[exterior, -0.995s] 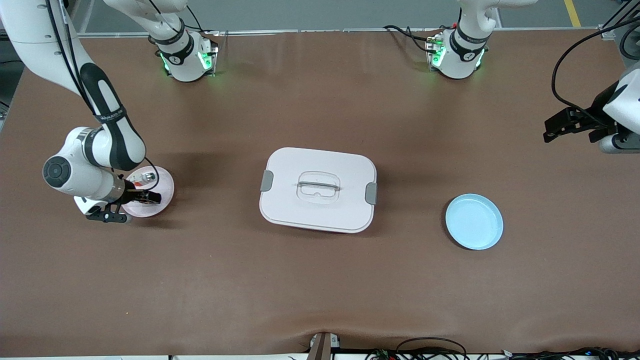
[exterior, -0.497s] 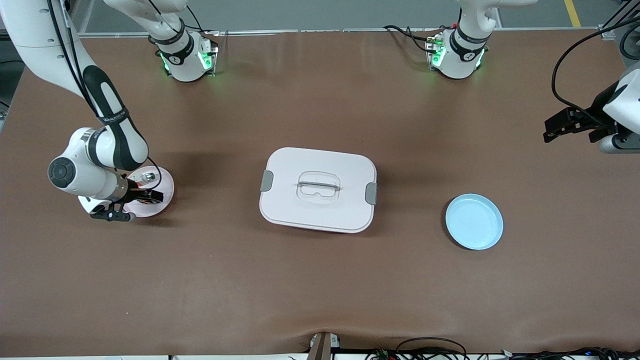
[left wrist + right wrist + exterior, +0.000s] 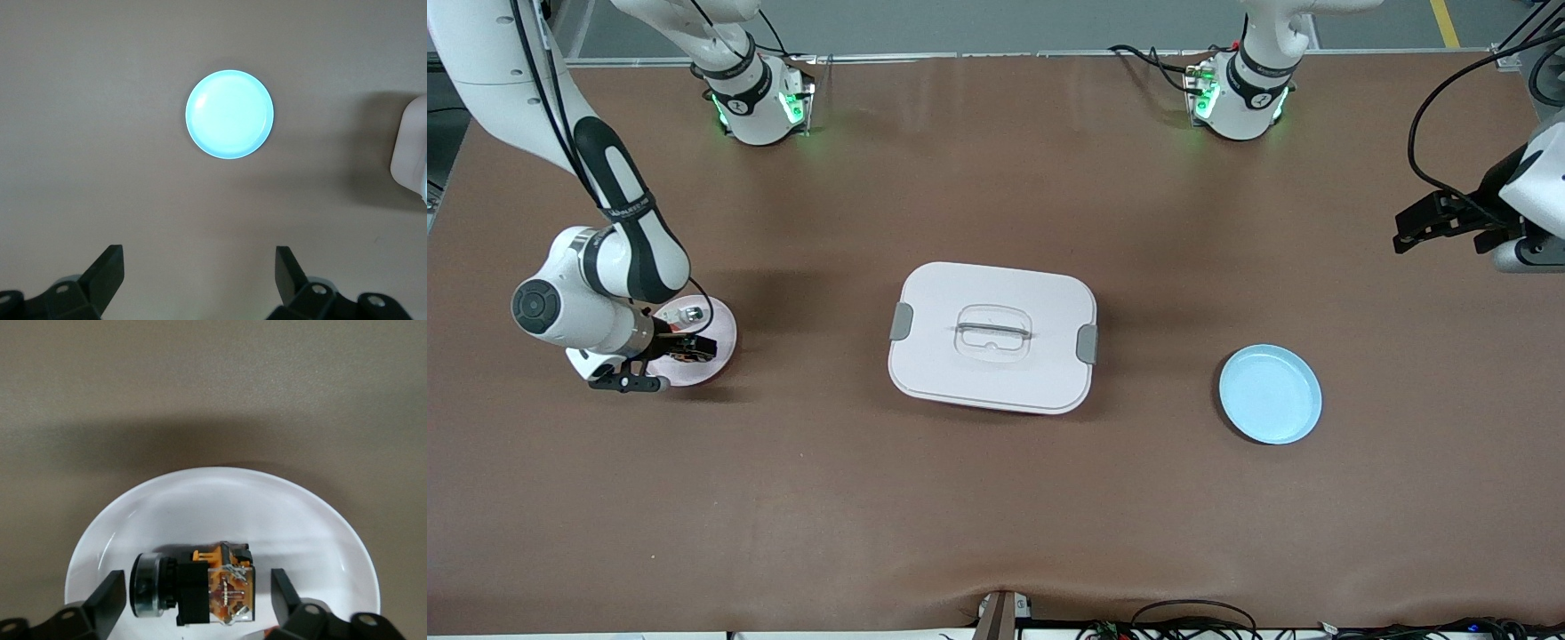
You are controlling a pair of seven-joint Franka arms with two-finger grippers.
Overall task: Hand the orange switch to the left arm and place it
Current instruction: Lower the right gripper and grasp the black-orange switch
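Orange switch [image 3: 200, 590] unmoved, right pincer [image 3: 193, 600] steady

The right end effector [image 3: 192, 597] straddles, fingers apart, the orange switch [image 3: 200, 592] on a plate [image 3: 220, 497].

The box [image 3: 992, 338] is white with grey clasps. One plate [image 3: 1270, 394] is pale blue, another [image 3: 716, 342] pink, on a brown table [image 3: 996, 516].
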